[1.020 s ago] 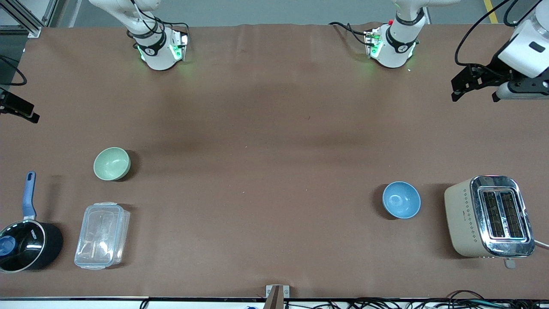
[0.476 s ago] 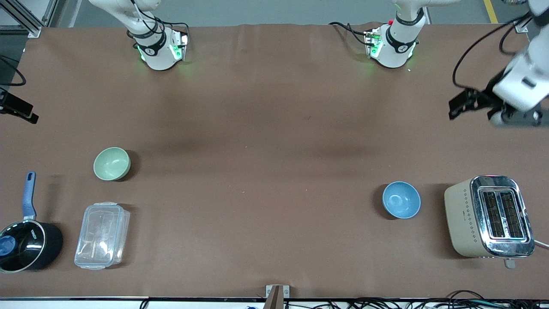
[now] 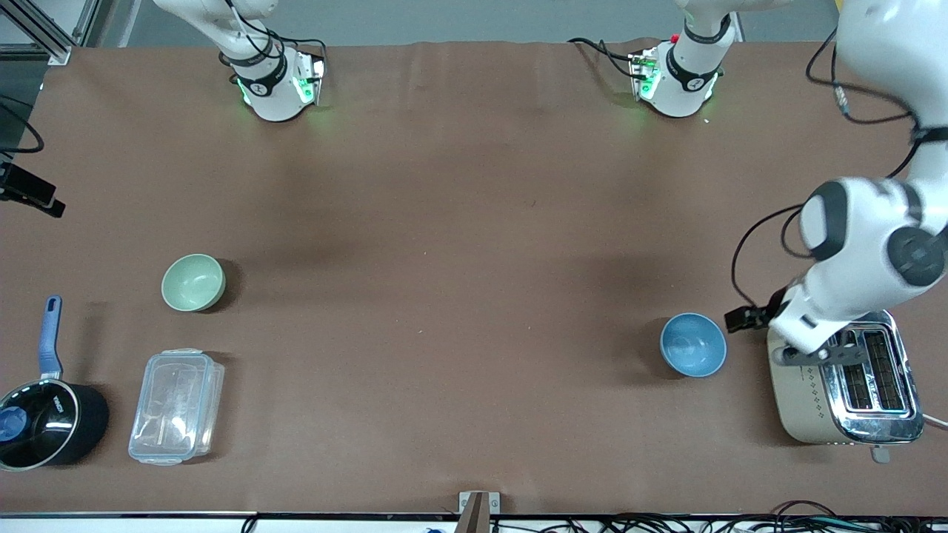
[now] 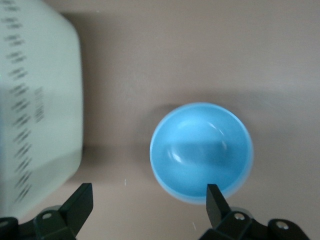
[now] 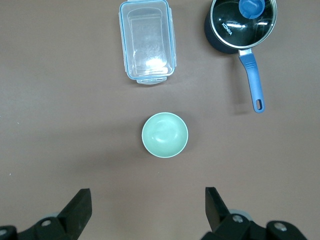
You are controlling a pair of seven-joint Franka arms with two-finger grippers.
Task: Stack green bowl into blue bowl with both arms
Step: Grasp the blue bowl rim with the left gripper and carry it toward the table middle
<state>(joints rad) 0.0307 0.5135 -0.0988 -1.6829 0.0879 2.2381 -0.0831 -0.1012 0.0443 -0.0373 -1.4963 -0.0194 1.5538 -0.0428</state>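
Left pincer (image 4: 149, 200) held wide over desk (image 3: 459, 244) between blue bowl (image 3: 693, 344) and toaster (image 3: 844, 385). Right pincer (image 5: 148, 206) held wide, high over green bowl (image 3: 192, 282).

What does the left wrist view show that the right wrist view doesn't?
Only the left wrist view: the blue bowl beside the toaster, under the open left hand.

Only the right wrist view: the green bowl, the clear lidded container and the black saucepan, below the open right hand.

Both: the brown table and neither hand holding anything.
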